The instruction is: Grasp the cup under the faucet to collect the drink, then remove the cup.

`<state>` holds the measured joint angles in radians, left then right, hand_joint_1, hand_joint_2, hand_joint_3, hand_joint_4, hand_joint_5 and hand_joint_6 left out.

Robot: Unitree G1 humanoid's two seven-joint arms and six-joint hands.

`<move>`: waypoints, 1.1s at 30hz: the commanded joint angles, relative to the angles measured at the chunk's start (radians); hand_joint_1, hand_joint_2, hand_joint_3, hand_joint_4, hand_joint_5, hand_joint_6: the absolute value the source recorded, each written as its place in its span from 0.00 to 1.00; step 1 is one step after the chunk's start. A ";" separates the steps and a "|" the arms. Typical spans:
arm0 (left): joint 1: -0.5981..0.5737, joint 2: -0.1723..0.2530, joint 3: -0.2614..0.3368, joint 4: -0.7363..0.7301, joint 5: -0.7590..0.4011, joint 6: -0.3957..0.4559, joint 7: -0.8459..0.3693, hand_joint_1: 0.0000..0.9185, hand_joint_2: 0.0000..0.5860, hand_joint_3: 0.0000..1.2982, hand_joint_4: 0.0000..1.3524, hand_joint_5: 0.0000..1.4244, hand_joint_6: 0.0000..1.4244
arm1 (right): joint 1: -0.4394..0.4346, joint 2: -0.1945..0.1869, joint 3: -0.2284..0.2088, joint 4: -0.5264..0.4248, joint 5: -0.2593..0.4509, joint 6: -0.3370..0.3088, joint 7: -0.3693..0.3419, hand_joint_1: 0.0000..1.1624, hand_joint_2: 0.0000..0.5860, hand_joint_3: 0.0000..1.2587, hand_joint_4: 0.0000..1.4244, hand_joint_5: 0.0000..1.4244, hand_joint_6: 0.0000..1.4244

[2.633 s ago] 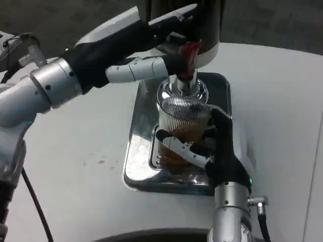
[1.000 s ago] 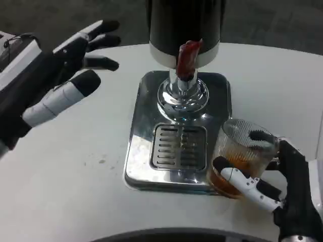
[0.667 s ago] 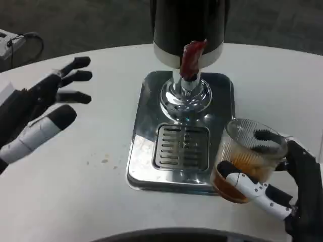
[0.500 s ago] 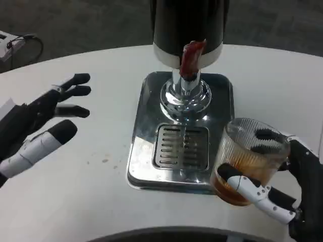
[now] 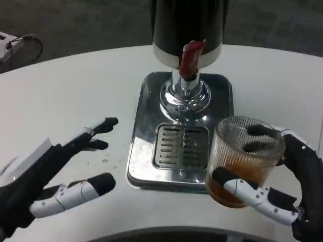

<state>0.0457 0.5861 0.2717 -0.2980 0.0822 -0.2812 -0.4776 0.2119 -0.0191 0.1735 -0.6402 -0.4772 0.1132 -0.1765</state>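
Centrally, on the white bench, a dispenser stands over its steel drip tray. Lower left, the left robot hand hovers released, fingers spread. Lower right, the right robot hand grasps the ribbed cup — amber drink inside — beside the tray's right corner.
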 commanded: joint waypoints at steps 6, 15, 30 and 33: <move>0.067 0.016 -0.020 -0.085 0.110 -0.037 0.023 0.00 0.12 0.07 0.02 0.09 0.08 | -0.023 -0.041 0.000 -0.041 0.005 -0.093 0.044 0.78 0.32 0.59 0.62 0.67 0.27; 0.159 -0.003 -0.013 -0.202 0.215 -0.057 0.061 0.00 0.13 0.04 0.00 0.03 0.07 | 0.036 -0.106 0.002 -0.081 0.001 -0.177 0.086 0.78 0.32 0.59 0.62 0.68 0.28; 0.320 -0.073 -0.003 -0.402 0.333 -0.046 0.102 0.00 0.13 0.00 0.00 0.00 0.05 | 0.186 -0.138 -0.055 -0.170 0.040 -0.275 0.127 0.78 0.32 0.60 0.64 0.68 0.29; 0.334 -0.079 -0.004 -0.421 0.339 -0.045 0.099 0.00 0.14 0.00 0.00 0.00 0.02 | 0.211 -0.139 -0.056 -0.181 0.044 -0.289 0.129 0.78 0.32 0.60 0.64 0.68 0.29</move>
<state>0.3588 0.5143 0.2637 -0.6987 0.4056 -0.3281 -0.3867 0.4087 -0.1654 0.1218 -0.7798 -0.4520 -0.1147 -0.0429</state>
